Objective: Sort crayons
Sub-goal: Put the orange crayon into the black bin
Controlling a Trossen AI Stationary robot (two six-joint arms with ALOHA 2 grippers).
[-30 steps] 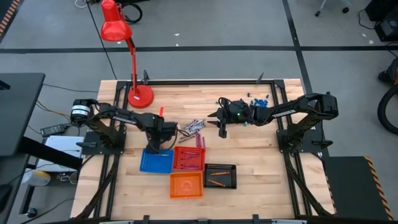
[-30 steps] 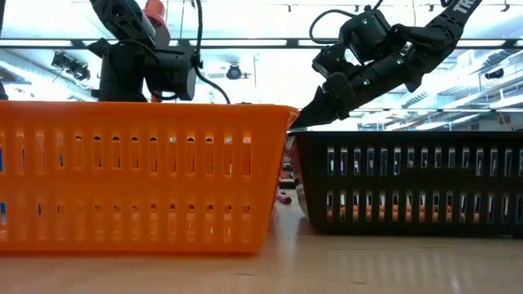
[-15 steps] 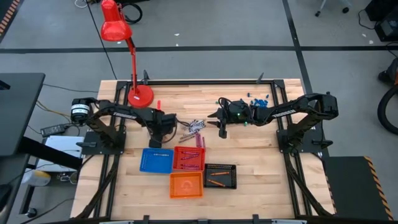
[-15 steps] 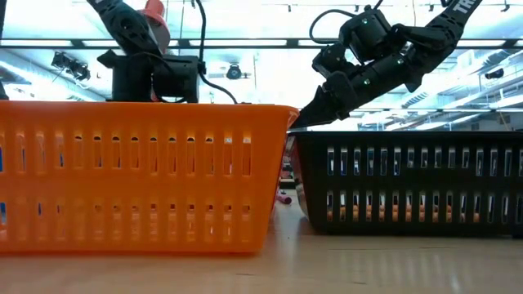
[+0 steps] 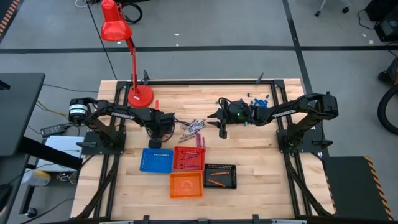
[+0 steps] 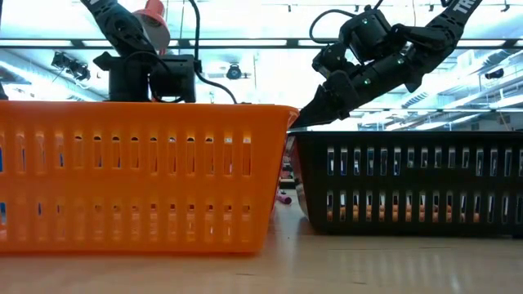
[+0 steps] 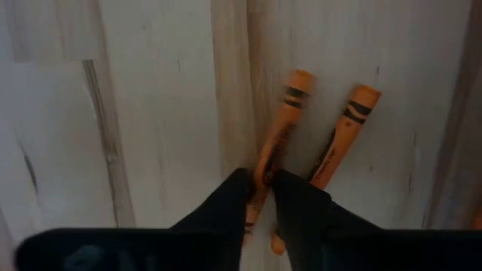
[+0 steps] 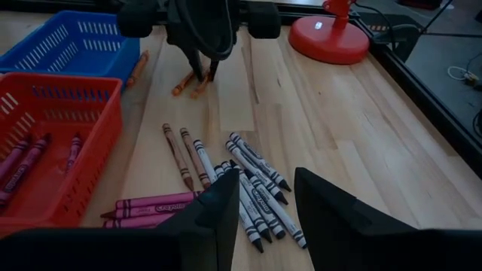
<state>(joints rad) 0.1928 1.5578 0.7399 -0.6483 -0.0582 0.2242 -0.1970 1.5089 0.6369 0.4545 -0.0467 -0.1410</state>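
Note:
Two orange crayons lie side by side on the wood just beyond the blue tray [image 5: 156,160]. My left gripper [image 7: 263,192] points straight down and is shut on the nearer one [image 7: 280,128]; the other orange crayon [image 7: 343,139] lies free beside it. A loose pile of grey, brown and magenta crayons [image 8: 248,177] lies mid-table. My right gripper [image 8: 267,203] hangs open to the right of that pile, well above the table, touching nothing. In the low view the orange tray [image 6: 147,175] hides my left gripper's fingertips. My left gripper pinches the orange crayon between its two fingertips [image 7: 233,196], on the crayon's body a little off its middle [image 7: 263,169]. The fingers come from above, pointing down, and lie across the crayon. The crayon lies flat on the table.
A red tray [image 5: 188,157] holding magenta crayons sits right of the blue one; an orange tray [image 5: 186,184] and a black tray [image 5: 220,175] stand nearer the front. A red desk lamp [image 5: 140,94] stands at the far left. Small blue bits [image 5: 258,98] lie at the far right.
My left gripper has moved from over the blue tray's far rim toward the table's far edge and come down a little, ending over the two orange crayons.

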